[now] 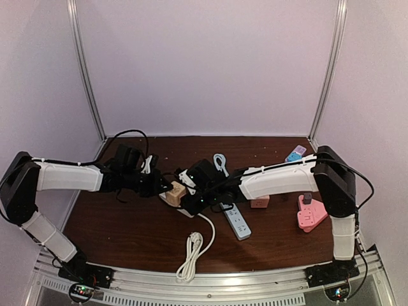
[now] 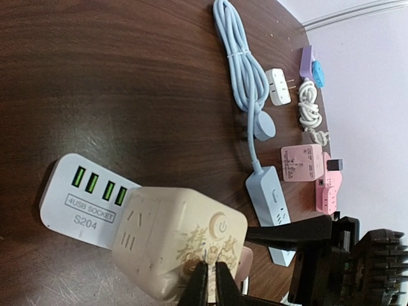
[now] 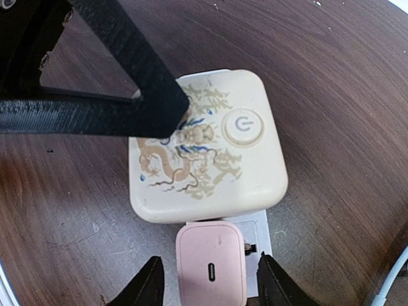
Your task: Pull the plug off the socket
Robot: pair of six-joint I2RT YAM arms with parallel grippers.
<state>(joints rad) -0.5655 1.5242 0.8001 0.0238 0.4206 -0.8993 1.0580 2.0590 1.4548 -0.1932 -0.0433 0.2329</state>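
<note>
We see the pink plug [image 3: 210, 258] seated in the white USB socket strip [image 2: 76, 197], right against the side of the cream dragon-printed cube socket [image 3: 210, 153] on the brown table [image 3: 331, 76]. Our right gripper [image 3: 210, 290] hangs over the plug with its jaws apart, a finger on either side and a gap to each, holding nothing. Our left gripper [image 2: 209, 284] has its fingers pinched together, tips pressed on the cube's top.
</note>
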